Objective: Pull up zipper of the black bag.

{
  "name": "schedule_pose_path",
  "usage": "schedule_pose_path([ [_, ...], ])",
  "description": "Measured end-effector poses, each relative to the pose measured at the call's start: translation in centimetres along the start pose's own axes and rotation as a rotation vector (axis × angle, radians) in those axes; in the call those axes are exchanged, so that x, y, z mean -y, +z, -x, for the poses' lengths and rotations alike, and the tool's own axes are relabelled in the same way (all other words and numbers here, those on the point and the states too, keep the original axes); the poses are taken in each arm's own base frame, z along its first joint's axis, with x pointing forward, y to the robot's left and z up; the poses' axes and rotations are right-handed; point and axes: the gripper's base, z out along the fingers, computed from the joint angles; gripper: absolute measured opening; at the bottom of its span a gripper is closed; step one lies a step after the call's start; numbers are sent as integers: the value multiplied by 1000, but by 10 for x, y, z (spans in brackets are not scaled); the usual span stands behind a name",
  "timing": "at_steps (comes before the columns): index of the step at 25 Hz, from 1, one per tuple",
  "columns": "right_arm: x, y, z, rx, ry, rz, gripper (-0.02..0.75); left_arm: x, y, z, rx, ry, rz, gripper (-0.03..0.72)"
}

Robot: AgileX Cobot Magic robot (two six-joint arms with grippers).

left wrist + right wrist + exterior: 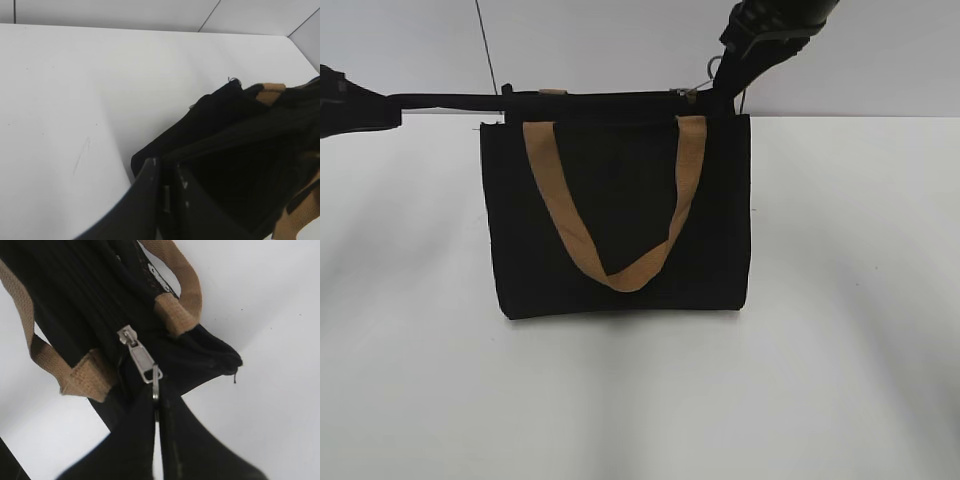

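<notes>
The black bag [620, 215] stands upright on the white table, a tan strap handle [610, 215] hanging down its front. My left gripper [395, 105] is shut on a black fabric strip at the bag's top left end, pulled taut; the left wrist view shows its fingers [167, 172] clamped on black fabric of the bag [225, 150]. My right gripper [705, 90] is at the bag's top right corner. In the right wrist view its fingers [157, 397] are shut on a metal ring hooked to the silver zipper pull [140, 357], near the right end of the bag [85, 295].
The white table [640, 400] spreads all round the bag, with a pale wall [620, 40] behind. A thin dark cable [488, 50] hangs behind the bag's left end. A tan handle end [172, 310] lies beside the zipper.
</notes>
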Motion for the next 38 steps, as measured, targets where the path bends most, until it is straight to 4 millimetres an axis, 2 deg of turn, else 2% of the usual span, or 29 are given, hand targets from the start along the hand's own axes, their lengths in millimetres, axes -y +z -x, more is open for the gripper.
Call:
schedule_pose_path([
  [5,0,0,0,2,13,0,-15,-1,0,0,2,0,8,22],
  [7,0,0,0,3,29,3,0,-2,0,0,5,0,24,46],
  [8,0,-1,0,-1,37,-2,20,-4,0,1,8,0,40,83],
  [10,3,-5,-2,-5,45,-26,125,-8,-1,2,18,-3,83,235],
  [13,4,-9,-3,-4,50,-40,384,-13,-2,2,26,-8,117,523],
  [15,4,-10,-3,-4,51,-41,529,-13,-2,2,25,-10,122,621],
  [17,4,-11,-3,-1,63,-42,592,-13,-2,2,25,-12,119,631],
  [19,2,-17,-3,9,81,-51,596,-12,-2,1,21,-30,99,607],
  [21,0,-31,-4,22,91,-86,582,-7,-1,2,24,-60,86,584],
  [23,-6,-51,-5,42,107,-135,571,2,-4,6,40,-53,87,574],
  [25,-17,-71,-11,48,97,-195,565,21,-7,13,75,-13,93,571],
  [26,-26,-74,-15,37,92,-203,563,33,-10,16,95,8,89,568],
  [29,-58,-82,-31,8,84,-203,563,70,-17,24,164,68,88,565],
  [32,-86,-91,-51,-2,86,-193,563,98,-21,26,240,80,128,564],
  [35,-106,-105,-76,6,90,-198,563,116,-16,13,262,93,180,563],
  [38,-121,-124,-106,35,111,-222,563,124,-5,-12,228,106,232,563],
])
